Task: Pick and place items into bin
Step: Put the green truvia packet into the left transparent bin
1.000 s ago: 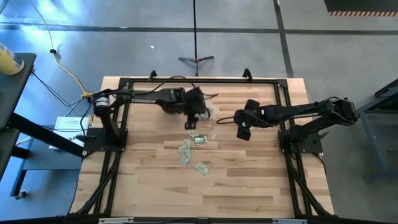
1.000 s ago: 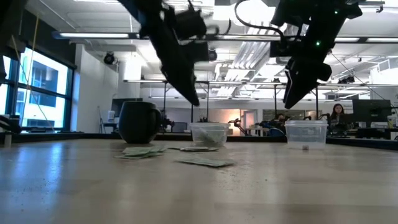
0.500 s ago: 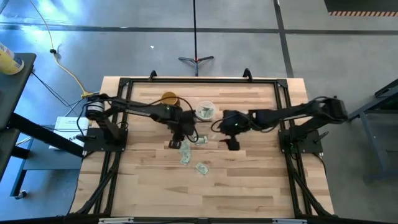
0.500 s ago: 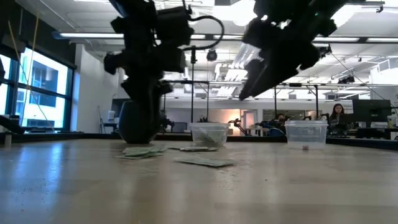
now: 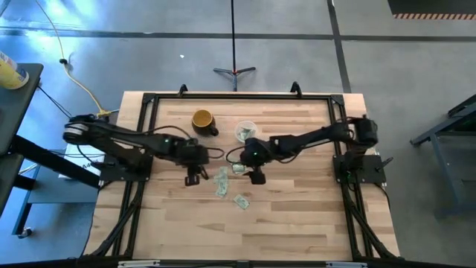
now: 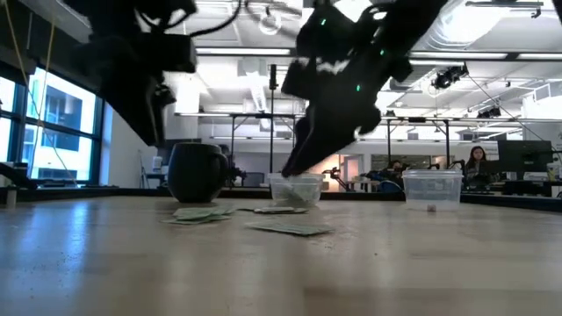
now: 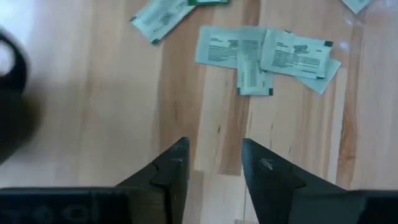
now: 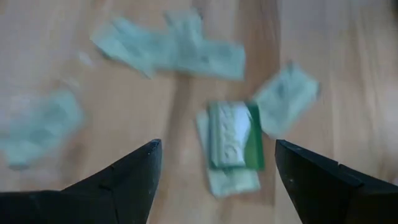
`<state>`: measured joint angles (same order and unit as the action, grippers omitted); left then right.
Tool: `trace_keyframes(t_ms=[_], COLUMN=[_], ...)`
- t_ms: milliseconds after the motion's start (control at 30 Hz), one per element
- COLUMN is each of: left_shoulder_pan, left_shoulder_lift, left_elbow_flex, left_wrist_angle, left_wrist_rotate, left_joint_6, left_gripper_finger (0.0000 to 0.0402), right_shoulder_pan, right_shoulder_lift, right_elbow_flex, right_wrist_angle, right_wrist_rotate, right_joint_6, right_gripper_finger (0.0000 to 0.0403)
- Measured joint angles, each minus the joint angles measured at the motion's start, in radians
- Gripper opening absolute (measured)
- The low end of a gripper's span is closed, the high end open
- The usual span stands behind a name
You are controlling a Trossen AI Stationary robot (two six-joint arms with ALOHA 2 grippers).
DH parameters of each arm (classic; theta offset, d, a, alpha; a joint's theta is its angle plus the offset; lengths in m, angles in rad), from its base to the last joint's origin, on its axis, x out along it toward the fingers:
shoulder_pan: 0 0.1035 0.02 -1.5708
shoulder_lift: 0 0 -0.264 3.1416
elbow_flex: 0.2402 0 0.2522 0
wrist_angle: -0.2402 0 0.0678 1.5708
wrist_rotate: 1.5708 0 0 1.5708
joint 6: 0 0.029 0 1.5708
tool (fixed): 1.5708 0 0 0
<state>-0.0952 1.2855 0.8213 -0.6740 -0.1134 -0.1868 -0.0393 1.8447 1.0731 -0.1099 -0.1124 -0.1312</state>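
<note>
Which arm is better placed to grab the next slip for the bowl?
Right, probably. The right gripper hangs open right over the green-and-white slips in its wrist view, close beside the clear bowl. The left gripper is open too, but sits off to the side of the pile, farther from the bowl.

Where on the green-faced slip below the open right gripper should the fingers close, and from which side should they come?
Across its two long edges, coming straight down from above: the green-faced slip lies flat on the table, atop another slip, and already sits between the open fingers of the right gripper. Pinching one slip alone looks tricky.
</note>
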Motion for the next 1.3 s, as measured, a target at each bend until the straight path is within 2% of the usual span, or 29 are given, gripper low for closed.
trace_keyframes(t_ms=[100,300,533,667,967,1133,1200,1300], left_shoulder_pan=[-0.029,-0.043,-0.043,-0.043,-0.043,-0.043,-0.043,-0.043], left_shoulder_lift=[-0.080,-0.202,-0.254,-0.256,-0.256,-0.256,-0.256,-0.256], left_elbow_flex=[-0.048,-0.126,-0.169,-0.176,-0.176,-0.176,-0.176,-0.175], left_wrist_angle=[0.000,-0.003,-0.003,0.001,0.001,0.016,0.032,0.051], left_wrist_rotate=[-0.037,-0.079,-0.086,-0.100,-0.125,-0.152,-0.156,-0.168], left_joint_6=[-0.051,-0.091,-0.088,-0.080,-0.076,-0.076,-0.076,-0.072], left_gripper_finger=[0.0190,0.0192,0.0187,0.0185,0.0172,0.0170,0.0170,0.0170], right_shoulder_pan=[0.007,0.009,0.001,-0.015,-0.039,-0.022,-0.007,0.003], right_shoulder_lift=[0.056,0.134,0.169,0.169,0.169,0.148,0.129,0.084], right_elbow_flex=[0.015,0.061,0.091,0.086,0.087,0.137,0.158,0.198], right_wrist_angle=[-0.020,-0.014,-0.012,-0.018,-0.075,-0.210,-0.262,-0.304], right_wrist_rotate=[0.056,0.070,0.096,0.117,0.103,0.096,0.109,0.130], right_joint_6=[0.020,0.044,0.069,0.082,0.066,0.066,0.053,0.063], right_gripper_finger=[0.0303,0.0303,0.0288,0.0240,0.0102,0.0032,0.0013,0.0012])
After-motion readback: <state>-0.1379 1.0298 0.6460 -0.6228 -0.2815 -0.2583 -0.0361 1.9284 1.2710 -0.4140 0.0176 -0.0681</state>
